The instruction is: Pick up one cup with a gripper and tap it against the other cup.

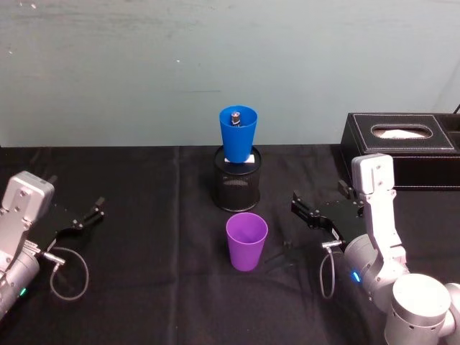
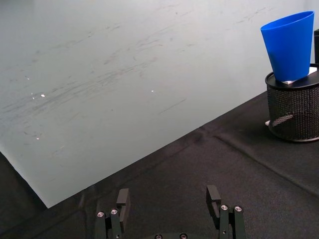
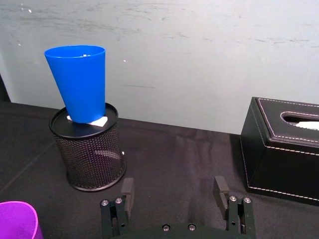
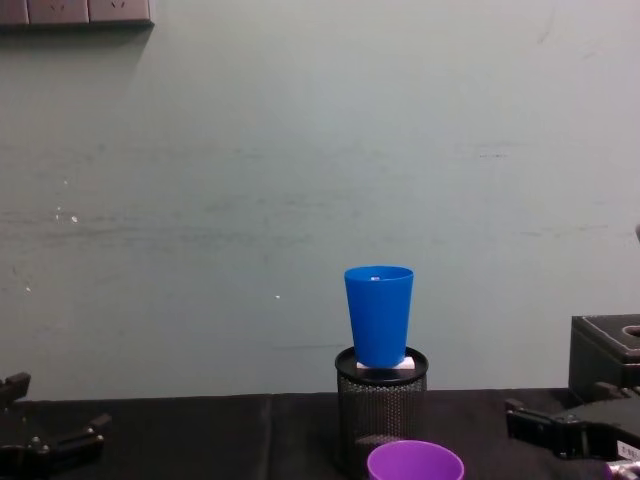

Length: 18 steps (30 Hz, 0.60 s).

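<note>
purple cup [image 1: 246,241] upright — right pincer [image 1: 305,209] open

The purple cup [image 1: 246,241] looked like smooth plastic with a soft, slightly translucent sheen, and the blue cup [image 1: 238,134] was smooth plastic too, brighter and a little glossier. It sat on a black pen holder [image 1: 238,182] of fine wire mesh, matt, with a solid rim. The desk [image 1: 144,215] wore a black cloth, matt and faintly creased. My right claw [image 1: 303,207] and my left claw [image 1: 92,213] were flat black, dull-finished, with small shiny screw heads, and my arms [image 1: 381,208] had a satin silver shell. The tissue box [image 1: 402,147] looked like black leatherette with pale stitching. The wall [image 1: 215,57] was painted, matt and scuffed.
</note>
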{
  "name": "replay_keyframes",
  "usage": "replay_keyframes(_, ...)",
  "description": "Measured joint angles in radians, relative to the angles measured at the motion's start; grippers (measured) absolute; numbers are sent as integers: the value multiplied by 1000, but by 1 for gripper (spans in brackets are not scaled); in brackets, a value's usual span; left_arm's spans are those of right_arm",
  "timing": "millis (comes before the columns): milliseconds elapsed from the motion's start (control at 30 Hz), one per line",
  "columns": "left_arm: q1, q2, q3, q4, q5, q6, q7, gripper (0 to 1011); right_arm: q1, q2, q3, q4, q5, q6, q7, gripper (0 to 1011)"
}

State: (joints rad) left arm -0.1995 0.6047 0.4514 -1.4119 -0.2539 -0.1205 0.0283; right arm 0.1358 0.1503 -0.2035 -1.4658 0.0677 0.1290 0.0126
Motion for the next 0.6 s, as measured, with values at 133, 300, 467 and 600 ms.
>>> replay_keyframes(133,0,0,0,0,0,0,0,1000,0,0,0,0,0,0,-1,1003)
replay_keyframes(300,0,0,0,0,0,0,0,1000,0,0,0,-1,0,1,-1,1003)
replay_keyframes(467,0,0,0,0,0,0,0,1000,0,0,0,-1,0,2,-1,1002)
replay_keyframes(600,0,0,0,0,0,0,0,1000,0,0,0,-2,0,2,-2,1003)
